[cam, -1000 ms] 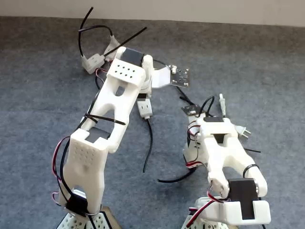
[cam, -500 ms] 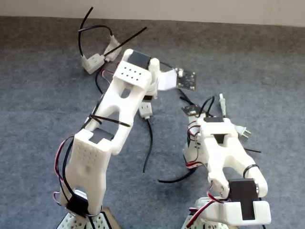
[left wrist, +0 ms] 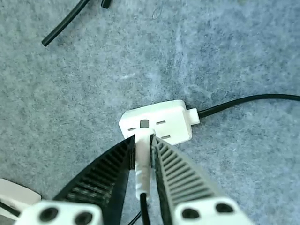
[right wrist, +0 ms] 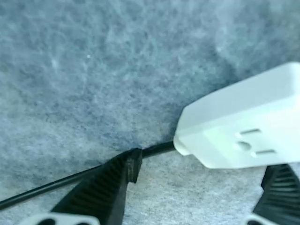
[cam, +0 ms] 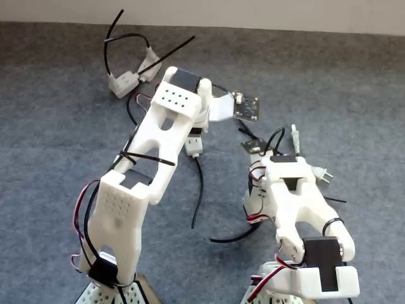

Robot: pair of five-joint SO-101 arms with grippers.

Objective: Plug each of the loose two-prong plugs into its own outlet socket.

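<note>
Pinching a white two-prong plug [left wrist: 142,161] between them, the left jaws stand narrow, closed on the plug's sides. The plug's front end meets the near edge of a white outlet socket [left wrist: 159,123] lying flat on the grey felt tabletop [cam: 354,95]. A grey metal prong shows over the socket's face, so the plug is not fully in. The socket's slots face up. Its black cord [left wrist: 248,101] runs away across the felt. In the high view the left arm [cam: 161,136] stretches over this socket [cam: 193,145], whose cord [cam: 199,190] trails back toward the arm bases.

The right jaws stand wide, one finger [right wrist: 112,180] touching the black cord [right wrist: 56,185] of a second white outlet socket [right wrist: 243,119], the other finger [right wrist: 281,190] on the socket's far side. This socket's slots are also in plain sight. The right arm [cam: 297,202] sits folded low over it.

Two loose white plugs lie just beside the right arm, one [cam: 323,174] with prongs pointing outward and a slimmer one [cam: 294,136] farther back. At the far left, well apart from both arms, a third socket [cam: 123,82] lies with a white plug [cam: 150,63] just beside it amid looping black cords.
</note>
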